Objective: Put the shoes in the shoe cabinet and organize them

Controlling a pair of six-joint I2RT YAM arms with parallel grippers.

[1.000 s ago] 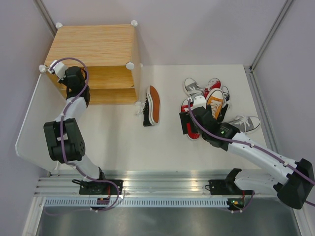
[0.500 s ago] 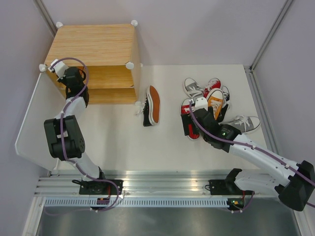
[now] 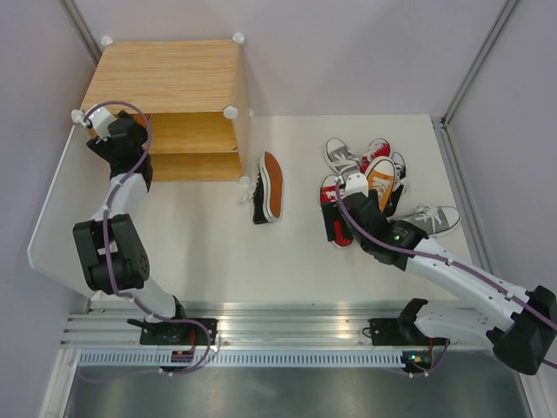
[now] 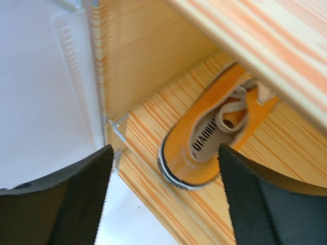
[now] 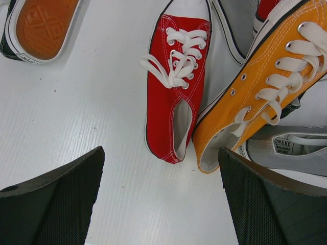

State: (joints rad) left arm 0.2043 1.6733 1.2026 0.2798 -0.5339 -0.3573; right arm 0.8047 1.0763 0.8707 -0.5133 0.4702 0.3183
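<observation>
The shoe cabinet (image 3: 165, 78) stands at the back left, its front opening facing the arms. One orange shoe (image 4: 214, 132) lies inside on its upper wooden board, heel toward me. My left gripper (image 3: 129, 139) (image 4: 164, 153) hangs open just outside that opening, its fingers on either side of the heel and apart from it. A black shoe (image 3: 270, 187) lies on its side mid-table, orange sole showing. My right gripper (image 3: 335, 222) (image 5: 161, 153) is open over the heel of a red shoe (image 5: 173, 81), beside another orange shoe (image 5: 255, 87) in the pile (image 3: 374, 170).
A grey shoe (image 3: 435, 218) (image 5: 291, 153) lies at the right of the pile. A white panel (image 4: 46, 92) borders the cabinet's left wall. The table (image 3: 218, 261) ends at metal rails near the arm bases, with frame posts at the back corners.
My left gripper has opened and let go of the orange shoe, which now rests inside the cabinet, and it has drawn back a little. The right arm has barely moved.
</observation>
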